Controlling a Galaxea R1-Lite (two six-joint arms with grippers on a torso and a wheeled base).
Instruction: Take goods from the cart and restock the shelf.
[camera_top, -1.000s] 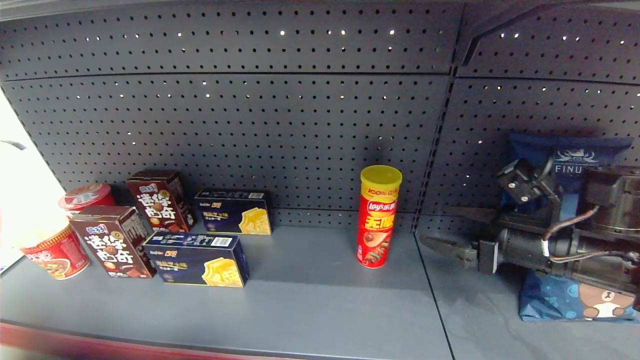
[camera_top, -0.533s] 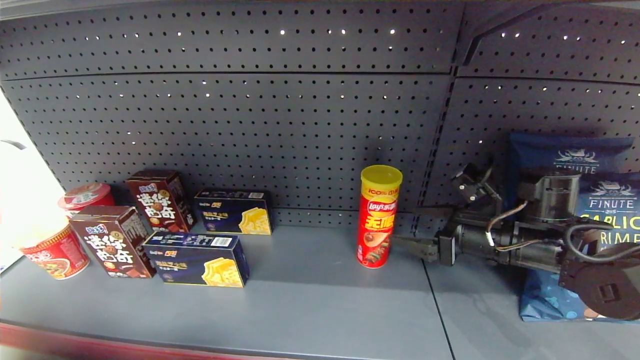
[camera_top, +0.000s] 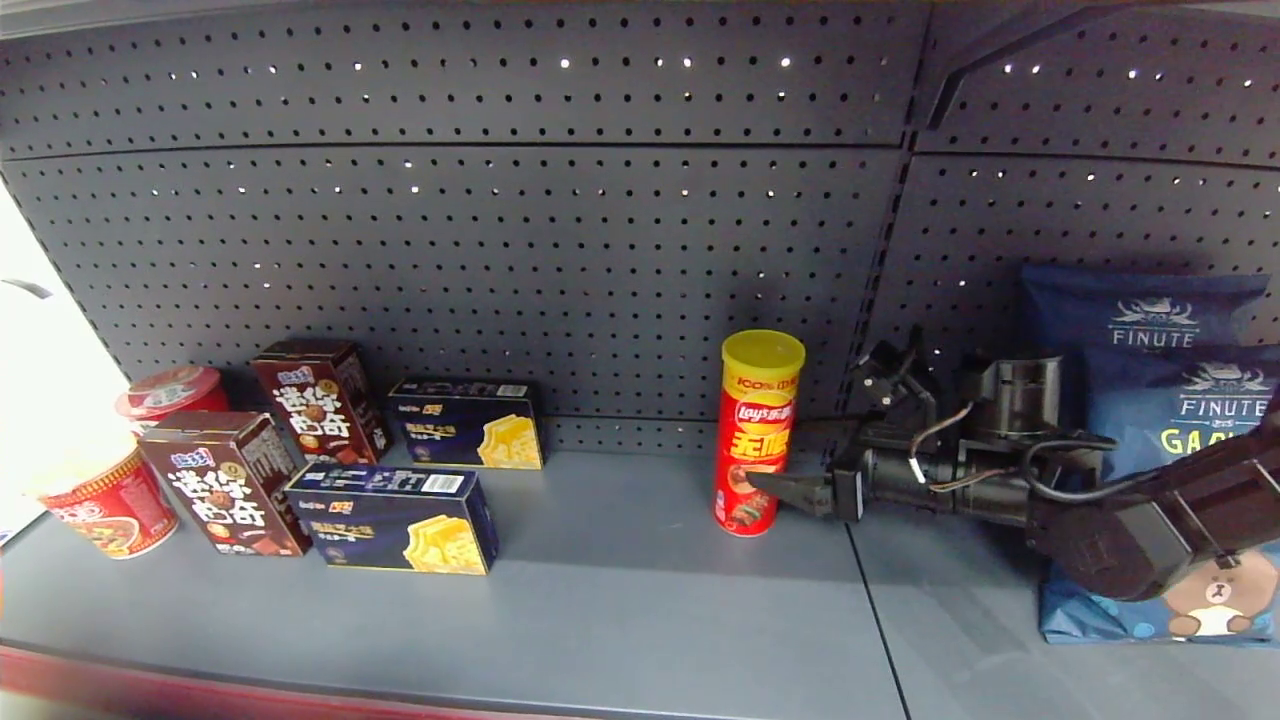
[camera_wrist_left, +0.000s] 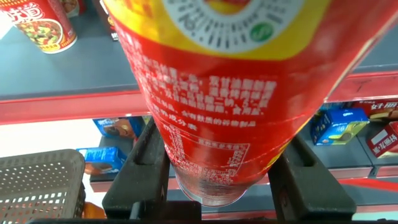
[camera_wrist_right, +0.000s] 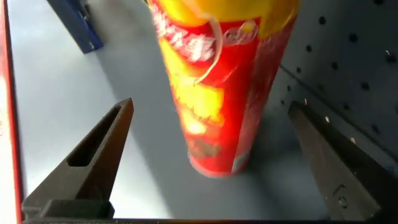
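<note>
The chip can on the shelf (camera_top: 760, 432) is seen upright near the pegboard back wall (camera_top: 500, 250), just beside the seam where two shelf boards meet. The right gripper (camera_top: 788, 458) is held level at its lower half, with the fingers (camera_wrist_right: 99, 149) spread wide to either side and a gap visible on both. A second chip can (camera_wrist_left: 217, 93) is pinched across its body by the left gripper (camera_wrist_left: 221, 165), above a cart basket (camera_wrist_left: 37, 186). Such a can is judged light, stiff along its length but easily dented at the wall, smooth enough to slip, and tall enough to topple if nudged low. A hold across the middle of the body, below the yellow lid, is judged safest, and only moderate pressure should be needed. Open shelf (camera_top: 620, 600) is available between the standing can and the dark blue boxes (camera_top: 400, 515), and in front toward the red edge. Room to the right is narrowed by the blue snack bags (camera_top: 1180, 400), and the back wall lies close behind.
</note>
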